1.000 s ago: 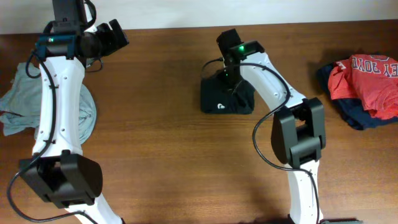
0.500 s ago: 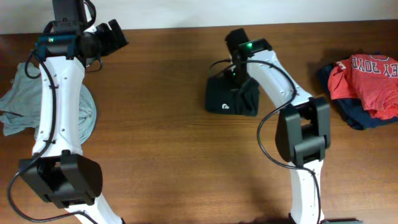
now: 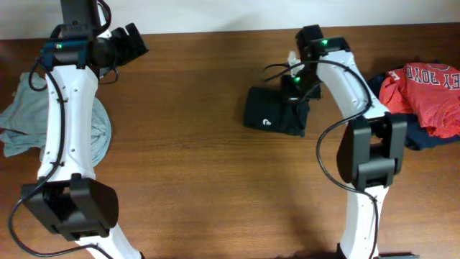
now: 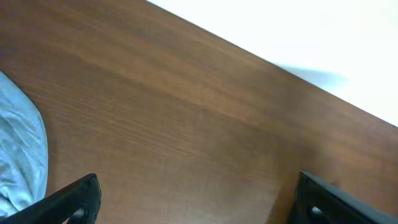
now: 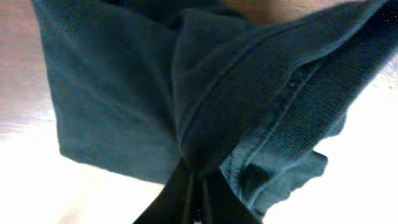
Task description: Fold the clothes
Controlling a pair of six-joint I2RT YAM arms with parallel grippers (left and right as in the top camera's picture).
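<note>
Over the past second my right jaws, pinched shut on a fold of the black T-shirt (image 3: 269,115), are dragging the folded bundle rightward along the worktop (image 3: 187,158) toward the red shirt (image 3: 424,86), so I judge the folding done and stacking underway; my left jaws hang wide, idle.

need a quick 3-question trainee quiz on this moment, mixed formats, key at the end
1. True or false: the left gripper has its jaws shut on cloth.
2. Which garment is the right gripper clamping? A) red shirt B) black T-shirt C) grey-blue shirt
3. Fill in: in the overhead view, the folded black T-shirt shows a small ___ mark on top.
Key: 1 false, the jaws stand open over bare wood; 2 B; 3 white.
</note>
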